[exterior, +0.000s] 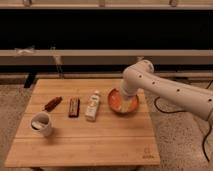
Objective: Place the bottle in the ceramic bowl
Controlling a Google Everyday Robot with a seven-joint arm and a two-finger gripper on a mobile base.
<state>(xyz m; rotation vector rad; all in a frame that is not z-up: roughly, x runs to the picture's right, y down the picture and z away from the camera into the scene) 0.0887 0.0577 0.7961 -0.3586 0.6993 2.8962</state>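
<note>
The small white bottle [92, 105] lies on its side on the wooden table [85, 140], near the middle. The orange-red ceramic bowl [115, 101] sits just to its right. My white arm reaches in from the right and bends down over the bowl. The gripper [128, 101] hangs at the bowl's right part, partly hiding it. The bottle lies apart from the gripper, to its left.
A dark brown bar [74, 106] lies left of the bottle. A small reddish-brown item [52, 103] lies further left. A white mug [42, 124] stands at the front left. A dark cable [162, 107] runs on the floor at the right.
</note>
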